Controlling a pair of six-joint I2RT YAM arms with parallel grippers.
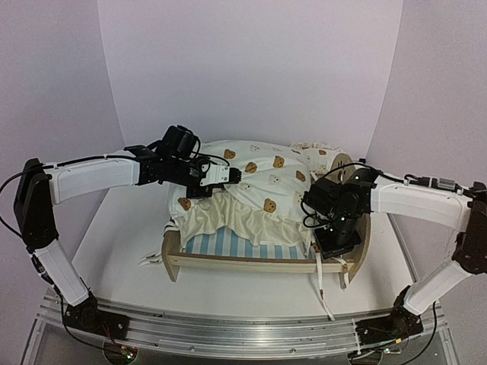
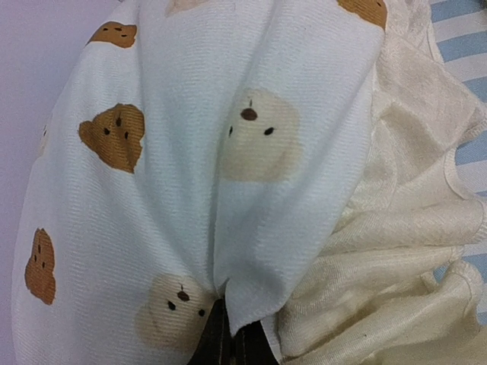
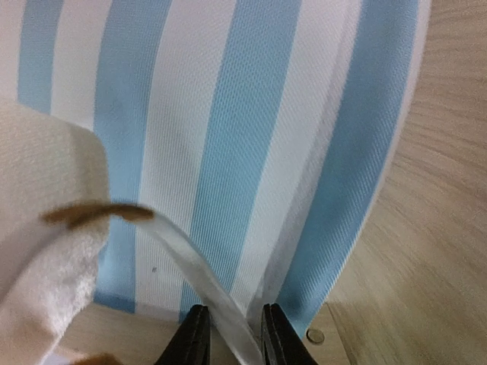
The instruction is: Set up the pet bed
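Right gripper (image 3: 232, 334) straddles tie strap (image 3: 190, 262), grip I can't tell | left gripper (image 2: 228, 338) clamped on cushion (image 1: 262, 186) | cushion bunched over pet bed (image 1: 251, 265), long axis left-right, headboard (image 1: 365, 247) right | left arm nearer

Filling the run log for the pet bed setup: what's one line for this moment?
left fingers shut on cushion | cushion bunched over bed | right fingers straddle strap, grip unclear
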